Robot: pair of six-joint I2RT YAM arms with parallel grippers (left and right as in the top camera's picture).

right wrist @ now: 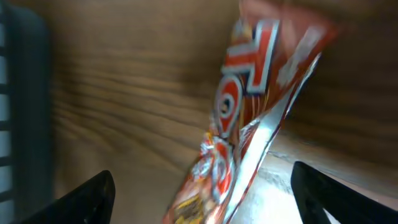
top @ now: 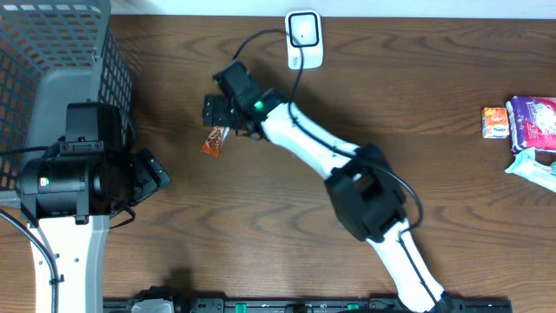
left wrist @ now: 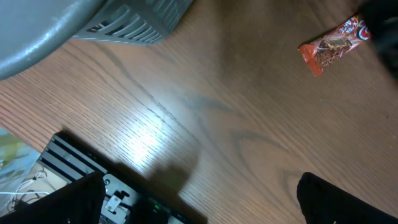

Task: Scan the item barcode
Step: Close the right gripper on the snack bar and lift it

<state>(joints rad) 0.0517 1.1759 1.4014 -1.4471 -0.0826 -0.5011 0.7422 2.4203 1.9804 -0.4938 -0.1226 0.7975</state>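
Wooden table [top: 417,113] has open room mid-right; the snack packet [top: 215,140] lies left of centre between the right gripper [top: 222,117] jaws, wide, unpinched. Left gripper [top: 149,176] spread wide beside the basket [top: 52,43]; scanner [top: 304,39] at far edge

Left claw [top: 155,176] wide open, right claw [top: 222,124] parted, right arm [top: 313,148] outstretched
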